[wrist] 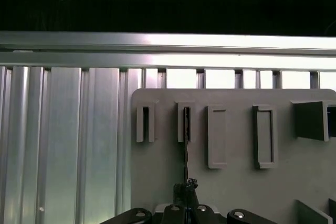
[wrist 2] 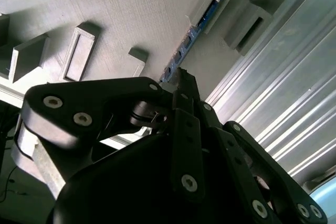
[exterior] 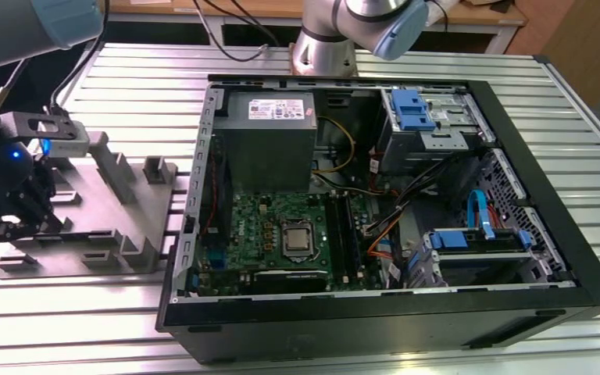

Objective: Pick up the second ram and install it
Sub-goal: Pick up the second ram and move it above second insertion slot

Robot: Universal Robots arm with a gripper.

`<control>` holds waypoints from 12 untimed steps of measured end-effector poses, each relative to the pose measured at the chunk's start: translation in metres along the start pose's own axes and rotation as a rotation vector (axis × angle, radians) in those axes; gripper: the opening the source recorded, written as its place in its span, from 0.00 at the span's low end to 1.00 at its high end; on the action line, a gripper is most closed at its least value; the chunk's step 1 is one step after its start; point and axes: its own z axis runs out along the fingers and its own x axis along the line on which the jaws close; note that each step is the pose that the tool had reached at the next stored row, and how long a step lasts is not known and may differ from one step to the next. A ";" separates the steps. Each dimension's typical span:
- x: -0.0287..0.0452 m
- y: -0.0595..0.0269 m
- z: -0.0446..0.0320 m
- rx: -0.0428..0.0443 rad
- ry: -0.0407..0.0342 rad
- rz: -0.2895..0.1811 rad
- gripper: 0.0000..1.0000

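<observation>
While the thin blue-green memory stick (wrist 2: 185, 45) stands in its slot on the grey plastic holder (exterior: 123, 226), nine o'clock from the open black computer case (exterior: 383, 328), my black gripper (wrist 2: 180, 77) meets its end; clamped or not, I cannot tell. Lift and install remain.

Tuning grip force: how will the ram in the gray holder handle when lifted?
The second ram stands on edge, line-thin in the first wrist view: likely stiff and light. Freed from its slot in the gray holder, it would probably tip. Bare board suggests fragile.
</observation>
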 end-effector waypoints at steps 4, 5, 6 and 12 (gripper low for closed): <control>0.0000 0.0000 0.0002 0.0001 -0.0001 0.000 0.11; 0.0000 0.0000 0.0002 0.0000 -0.0001 0.000 0.16; 0.0000 0.0000 0.0002 0.0001 0.0000 0.000 0.16; 0.0000 -0.0001 0.0024 0.0007 -0.0017 0.000 0.36</control>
